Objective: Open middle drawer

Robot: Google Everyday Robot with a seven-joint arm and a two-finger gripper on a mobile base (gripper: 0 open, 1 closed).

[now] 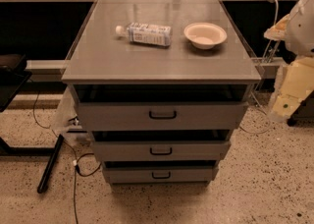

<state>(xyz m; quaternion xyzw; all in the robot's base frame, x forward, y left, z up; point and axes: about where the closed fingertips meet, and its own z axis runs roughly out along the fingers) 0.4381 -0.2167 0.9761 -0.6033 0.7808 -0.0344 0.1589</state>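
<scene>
The grey cabinet (98,66) has three flat drawer fronts stacked one above the other. The middle drawer (196,150) is the mid-sized front, with a small black bar handle (161,151) at its centre. A dark gap runs above its front, and none of its tray interior shows. My gripper (293,90) is the pale yellowish end of the arm at the right edge. It hangs beside the cabinet's right side higher than the top drawer, and it touches no drawer.
The top drawer (113,116) and bottom drawer (127,174) sit above and below the middle one. A plastic bottle (145,33) lies on the cabinet top beside a white bowl (205,35). Cables (76,166) and a black bar (49,164) lie on the floor at the left.
</scene>
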